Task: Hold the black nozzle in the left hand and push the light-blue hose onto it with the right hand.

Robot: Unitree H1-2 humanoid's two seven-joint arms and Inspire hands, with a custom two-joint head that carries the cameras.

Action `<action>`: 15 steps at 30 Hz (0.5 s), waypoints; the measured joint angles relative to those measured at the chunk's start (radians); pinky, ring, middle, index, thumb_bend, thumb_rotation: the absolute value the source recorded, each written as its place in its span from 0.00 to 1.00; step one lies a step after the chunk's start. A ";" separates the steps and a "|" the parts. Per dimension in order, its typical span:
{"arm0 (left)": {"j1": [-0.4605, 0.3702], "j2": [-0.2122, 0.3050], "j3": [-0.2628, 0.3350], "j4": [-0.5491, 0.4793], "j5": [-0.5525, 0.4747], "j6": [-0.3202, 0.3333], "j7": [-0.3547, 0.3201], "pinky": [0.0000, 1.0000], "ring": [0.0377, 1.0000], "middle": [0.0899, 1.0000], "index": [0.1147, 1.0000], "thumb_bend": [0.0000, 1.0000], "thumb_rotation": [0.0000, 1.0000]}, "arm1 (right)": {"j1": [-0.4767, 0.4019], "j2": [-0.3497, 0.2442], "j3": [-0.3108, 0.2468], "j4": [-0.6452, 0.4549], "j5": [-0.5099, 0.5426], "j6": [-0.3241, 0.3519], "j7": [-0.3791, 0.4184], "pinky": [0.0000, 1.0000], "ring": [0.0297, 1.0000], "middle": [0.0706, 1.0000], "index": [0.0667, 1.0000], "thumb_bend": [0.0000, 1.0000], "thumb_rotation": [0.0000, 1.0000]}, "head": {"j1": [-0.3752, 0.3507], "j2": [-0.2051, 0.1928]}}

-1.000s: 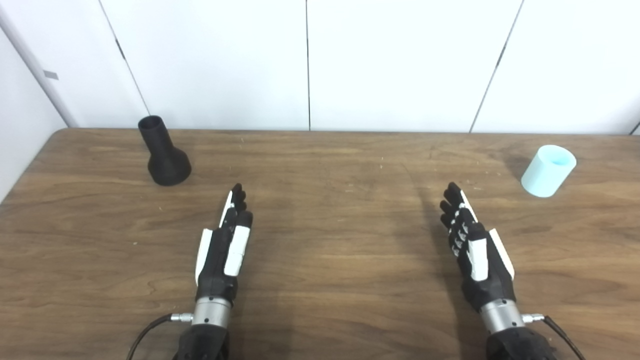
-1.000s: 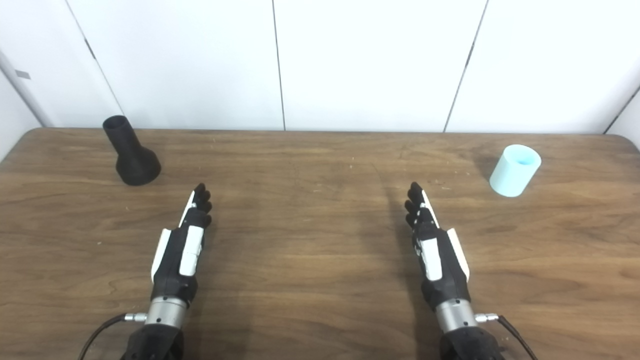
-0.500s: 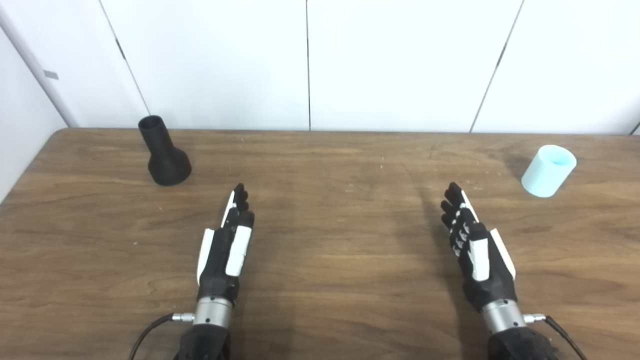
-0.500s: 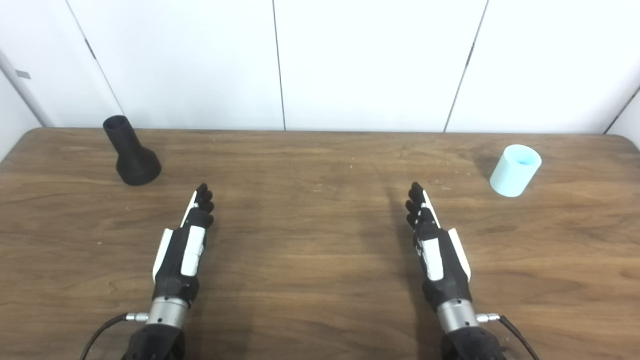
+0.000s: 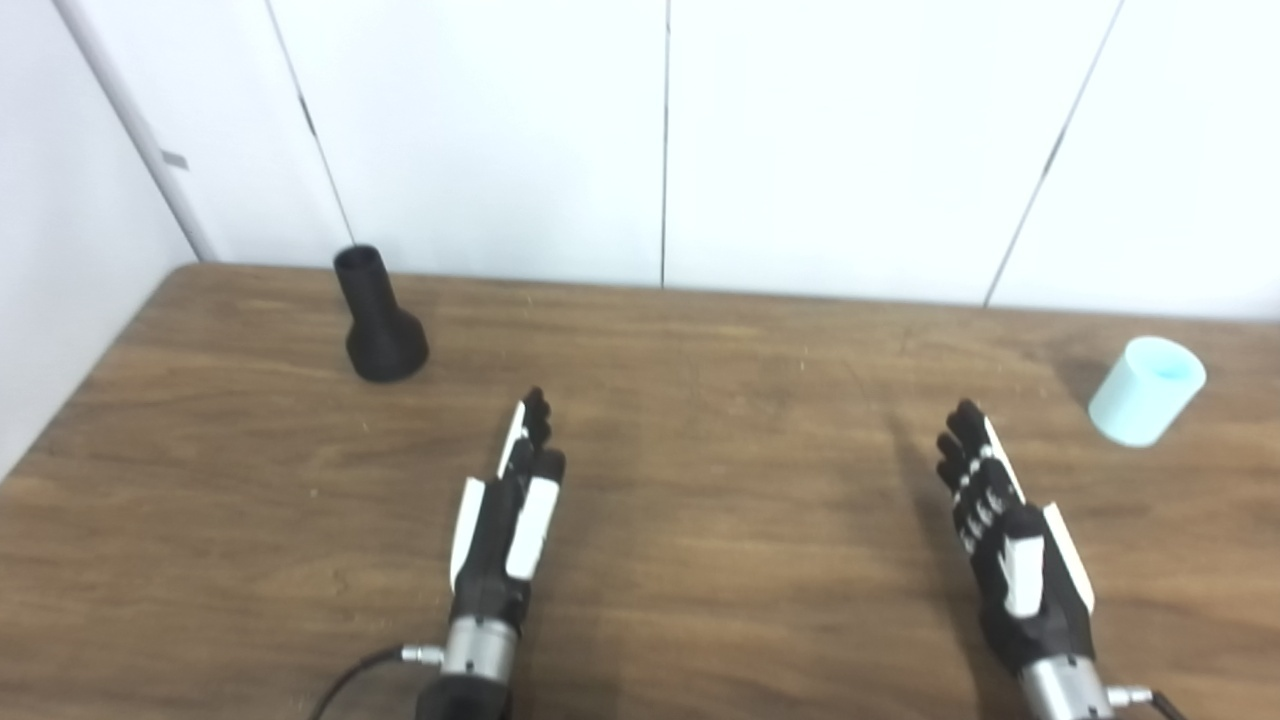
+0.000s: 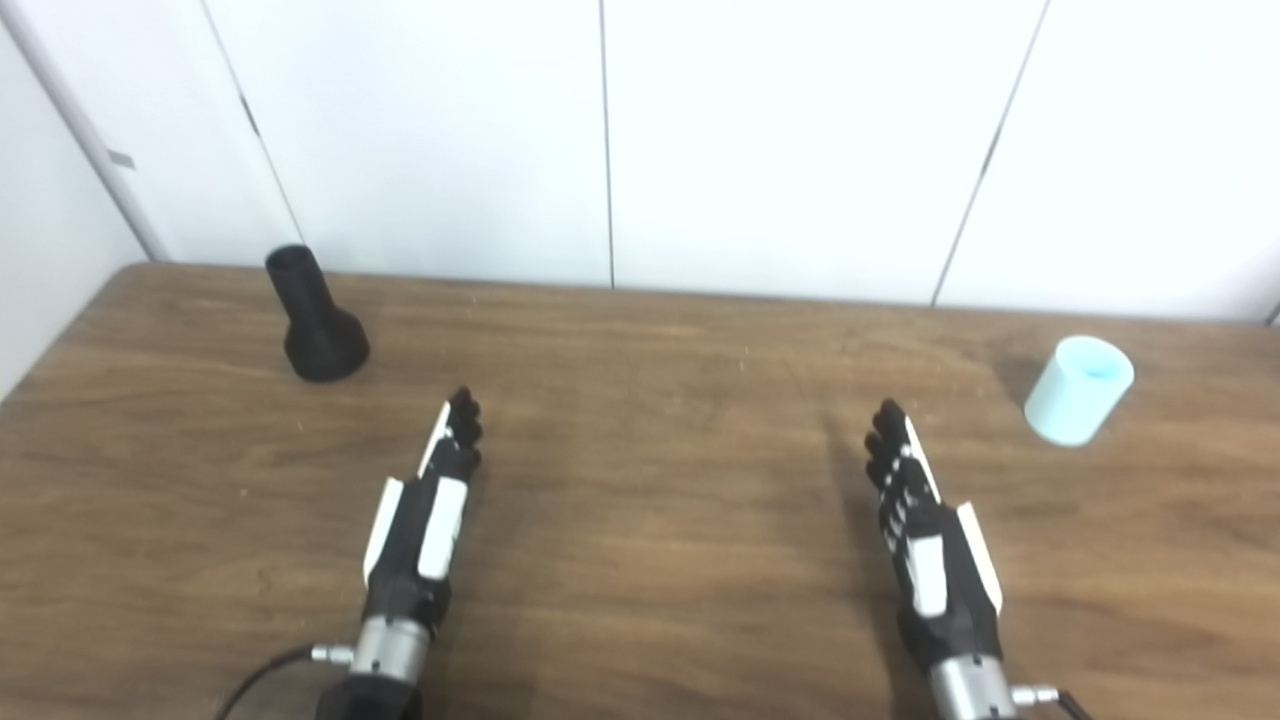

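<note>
Nozzle and hose apart on opposite sides of a brown wood-grain bench (image 5: 700, 600), backed by white wall panels (image 5: 840, 140) at twelve o'clock. Largest first after the bench: left hand (image 5: 507, 513) at about seven o'clock, laid out flat and edge-up above the wood, fingers (image 5: 534, 417) straight, close together and pointing toward twelve, holding nothing. Right hand (image 5: 1010, 530) at about five o'clock, likewise extended, fingers (image 5: 962, 440) straight and slightly fanned, tilted toward eleven, also empty. Dark shadows on the wood just beside each hand. Black nozzle (image 5: 376, 320) upright at about ten o'clock near the far left corner, wide flared base down on the bench, narrow open neck up, well apart from the left hand and at roughly ten o'clock from its fingertips. Light-blue hose (image 5: 1146, 390), a short open-topped cylinder, standing at about two o'clock near the right edge, leaning slightly in both eye views, near but not touching the right hand, at about three o'clock from its fingertips. Silver wrist collar and black cable (image 5: 360, 672) at the bottom edge beside the left arm. Slightly soft focus throughout.
</note>
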 measured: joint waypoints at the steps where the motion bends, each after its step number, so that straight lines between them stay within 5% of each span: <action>1: -0.001 -0.003 0.000 0.005 0.000 -0.015 0.002 1.00 1.00 1.00 1.00 0.87 1.00 | 0.000 0.000 -0.001 0.002 0.001 -0.006 0.001 1.00 1.00 1.00 1.00 0.70 1.00 | 0.000 -0.003; 10: -0.005 0.001 0.009 0.012 0.000 -0.070 0.016 1.00 1.00 1.00 1.00 0.93 1.00 | 0.000 0.004 0.003 0.012 -0.013 -0.046 0.002 1.00 1.00 1.00 1.00 0.70 1.00 | -0.054 -0.037; 15: -0.009 0.034 0.048 0.004 0.137 -0.149 0.087 0.99 0.96 0.96 1.00 0.91 0.96 | 0.000 0.013 0.007 0.012 -0.027 -0.062 -0.001 1.00 1.00 1.00 1.00 0.70 1.00 | -0.077 -0.032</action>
